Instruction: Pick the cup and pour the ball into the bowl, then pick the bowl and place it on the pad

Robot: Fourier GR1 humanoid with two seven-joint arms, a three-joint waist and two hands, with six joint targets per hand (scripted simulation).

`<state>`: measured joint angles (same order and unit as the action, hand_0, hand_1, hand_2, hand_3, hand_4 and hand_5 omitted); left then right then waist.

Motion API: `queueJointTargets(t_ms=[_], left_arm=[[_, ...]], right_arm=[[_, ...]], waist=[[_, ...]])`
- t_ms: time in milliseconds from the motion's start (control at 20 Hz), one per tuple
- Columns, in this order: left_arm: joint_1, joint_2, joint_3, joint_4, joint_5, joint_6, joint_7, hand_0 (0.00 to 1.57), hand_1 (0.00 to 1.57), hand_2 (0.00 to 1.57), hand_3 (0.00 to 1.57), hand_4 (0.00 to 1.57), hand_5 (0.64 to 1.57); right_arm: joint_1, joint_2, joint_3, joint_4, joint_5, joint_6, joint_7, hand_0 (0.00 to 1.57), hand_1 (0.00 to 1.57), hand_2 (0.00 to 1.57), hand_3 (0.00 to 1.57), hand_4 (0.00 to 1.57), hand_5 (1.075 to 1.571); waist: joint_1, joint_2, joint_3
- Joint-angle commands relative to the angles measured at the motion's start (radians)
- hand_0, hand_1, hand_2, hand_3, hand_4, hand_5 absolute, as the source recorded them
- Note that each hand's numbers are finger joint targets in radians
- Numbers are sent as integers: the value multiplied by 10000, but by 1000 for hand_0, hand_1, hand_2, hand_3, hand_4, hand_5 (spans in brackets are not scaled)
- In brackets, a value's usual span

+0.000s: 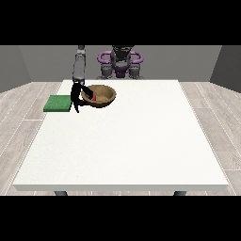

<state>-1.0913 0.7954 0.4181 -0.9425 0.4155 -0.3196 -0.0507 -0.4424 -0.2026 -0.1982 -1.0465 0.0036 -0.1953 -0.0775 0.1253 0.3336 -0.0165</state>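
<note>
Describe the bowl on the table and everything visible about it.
The bowl is brown and looks wooden, round, with a wide open mouth and a lighter inside. It sits upright on the white table, near the far edge at the view's left, just right of the green pad and not on it. Something small and red shows inside, by the left rim; what it is cannot be told. The black hand at the view's left is at the bowl's left rim, seemingly touching it.
</note>
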Motion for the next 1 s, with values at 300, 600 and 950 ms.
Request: queueJointTargets(t_ms=[300,600,950], left_arm=[[1388,914,711,1795,-197,-708,-1285,0,0,0,0,0,1543],[1494,933,579,2011,-466,-547,-1834,0,0,0,0,0,1539],[1098,1226,577,1274,-249,-132,-1142,0,0,0,0,0,1533]], right_arm=[[-983,-1308,562,-1010,368,768,3911,1571,1571,1571,1571,1250,1477],[-1930,-889,666,-860,463,335,4322,1571,1571,1571,1571,1300,1492],[-1885,-2654,-275,855,205,1886,2297,1571,1571,1571,1571,1305,1528]], waist=[[-1219,-926,157],[-1325,-395,159],[-1475,-98,176]])
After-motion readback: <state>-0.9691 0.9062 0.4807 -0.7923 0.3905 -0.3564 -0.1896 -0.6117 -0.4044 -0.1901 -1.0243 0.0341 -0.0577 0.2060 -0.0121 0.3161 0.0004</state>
